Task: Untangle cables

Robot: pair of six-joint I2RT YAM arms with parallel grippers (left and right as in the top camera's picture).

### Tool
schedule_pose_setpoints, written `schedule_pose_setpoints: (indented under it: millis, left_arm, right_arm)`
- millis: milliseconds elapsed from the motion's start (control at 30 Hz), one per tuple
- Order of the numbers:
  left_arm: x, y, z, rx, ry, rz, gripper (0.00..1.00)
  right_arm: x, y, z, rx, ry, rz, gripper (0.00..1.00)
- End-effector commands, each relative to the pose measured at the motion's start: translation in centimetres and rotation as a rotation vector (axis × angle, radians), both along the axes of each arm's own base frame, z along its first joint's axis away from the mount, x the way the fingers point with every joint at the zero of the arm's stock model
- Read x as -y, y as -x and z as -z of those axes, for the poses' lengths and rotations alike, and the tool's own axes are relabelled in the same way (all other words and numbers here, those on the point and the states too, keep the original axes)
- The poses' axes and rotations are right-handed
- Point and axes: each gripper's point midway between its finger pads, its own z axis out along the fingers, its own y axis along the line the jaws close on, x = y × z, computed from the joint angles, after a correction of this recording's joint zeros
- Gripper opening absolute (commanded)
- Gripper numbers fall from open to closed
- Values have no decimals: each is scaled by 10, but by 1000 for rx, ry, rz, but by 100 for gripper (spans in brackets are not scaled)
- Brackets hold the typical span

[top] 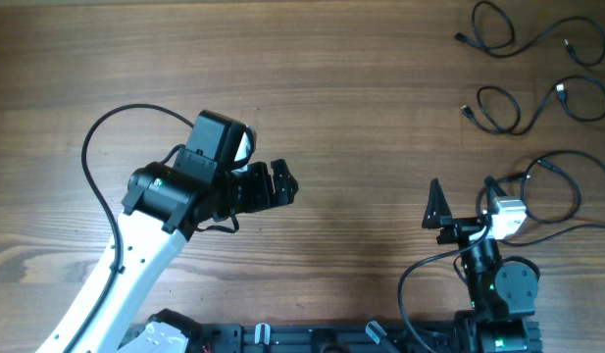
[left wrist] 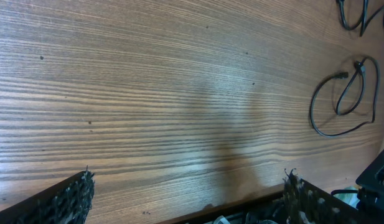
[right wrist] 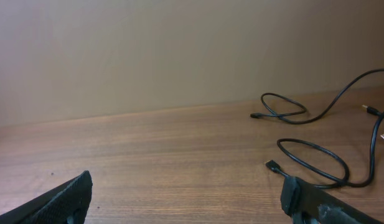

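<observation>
Three thin black cables lie apart at the table's right: a far one [top: 518,34], a middle one [top: 526,104] and a near looped one [top: 557,181]. My right gripper [top: 464,198] is open and empty, just left of the near cable and below the middle one. In the right wrist view its fingers [right wrist: 188,200] frame bare wood, with the middle cable [right wrist: 316,160] ahead right and the far cable [right wrist: 285,109] beyond. My left gripper [top: 285,184] is open and empty at mid-table, far from the cables. Its wrist view [left wrist: 188,204] shows a looped cable [left wrist: 341,99] at the right.
The wooden table [top: 331,88] fills the view. Thick black arm wires loop by the left arm [top: 91,147] and the right arm base [top: 410,284]. The black mounting rail [top: 312,338] runs along the front edge. A plain wall [right wrist: 179,50] stands behind the table.
</observation>
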Motion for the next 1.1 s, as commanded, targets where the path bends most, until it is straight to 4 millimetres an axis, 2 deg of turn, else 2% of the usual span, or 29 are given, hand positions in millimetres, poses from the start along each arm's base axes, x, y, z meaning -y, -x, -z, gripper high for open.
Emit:
schedule_pose_setpoints:
  millis: [0,100,200,233,500,600,1067]
  left_arm:
    - [1,-4,-5,24,-6,13,100]
    - [1,-4,-5,24,-5,13,100]
    - [1,-4,-5,24,-5,13,100]
    - [1,-4,-5,24,-5,13,100]
    - [1,-4,-5,24,-5,13,100]
    - [1,-4,-5,24,-5,13,100]
    - [1,-4,-5,24,-5,13,100]
  right_arm:
    - [3,0,-3,11,-24,17,100]
    - [10,0,-4,17,11,55,100]
    - [3,0,-1,28,222,13,99]
    - [4,0,-1,28,237,18,100]
    - [4,0,-1,27,234,21,100]
    - [8,0,-2,22,177,43,100]
    - [4,0,-3,26,159,21,100]
